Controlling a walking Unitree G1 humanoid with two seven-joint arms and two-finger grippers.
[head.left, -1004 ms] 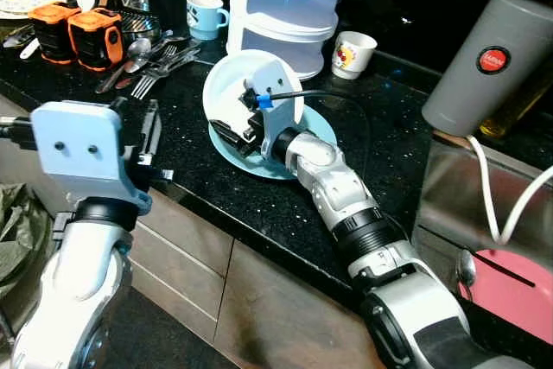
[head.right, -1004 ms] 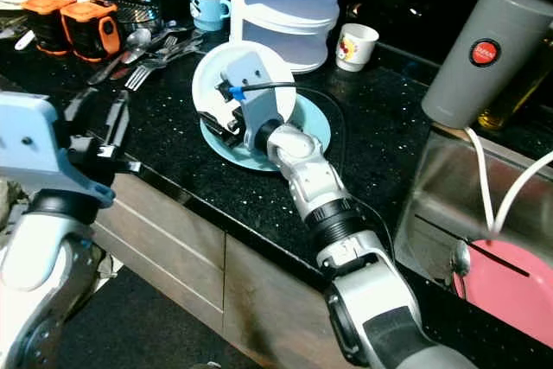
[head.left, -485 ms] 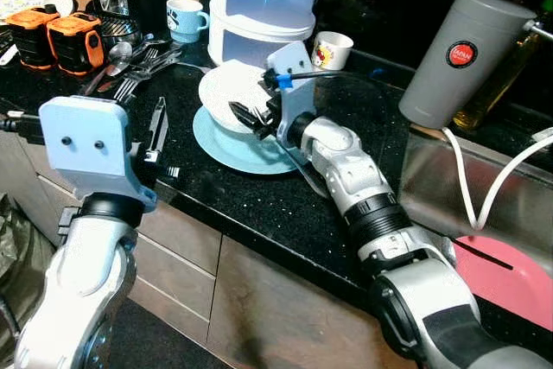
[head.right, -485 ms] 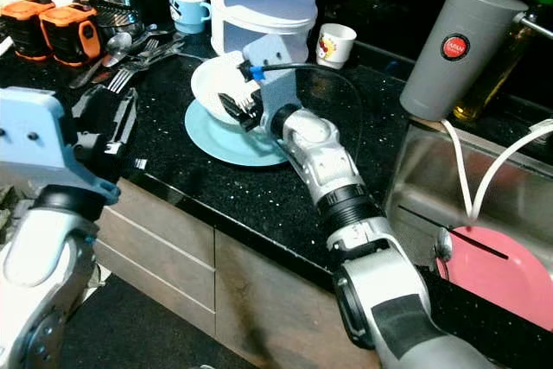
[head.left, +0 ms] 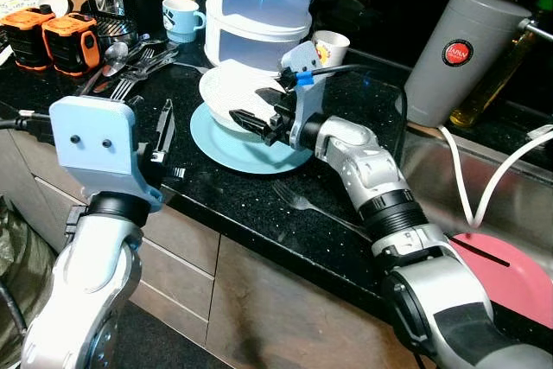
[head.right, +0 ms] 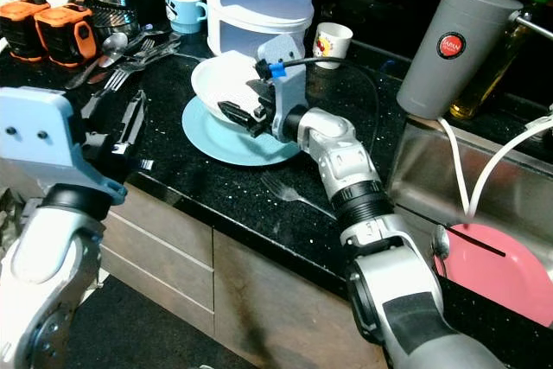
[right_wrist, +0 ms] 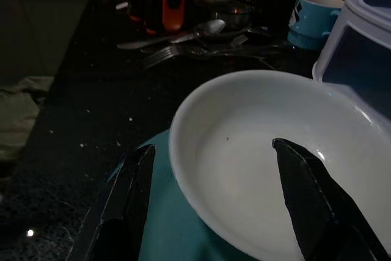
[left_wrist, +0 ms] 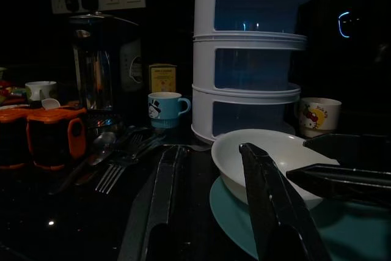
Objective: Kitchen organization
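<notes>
Where it had tilted the white bowl (head.right: 226,85) before, the right gripper (right_wrist: 211,200) now straddled its rim, fingers spread, bowl flat on the blue plate (head.right: 216,140); left gripper (left_wrist: 211,203) hovered open.

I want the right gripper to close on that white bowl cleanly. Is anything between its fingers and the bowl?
Nothing visible. The right gripper is open and straddles the near rim of the white bowl, which rests on the blue plate.
</notes>
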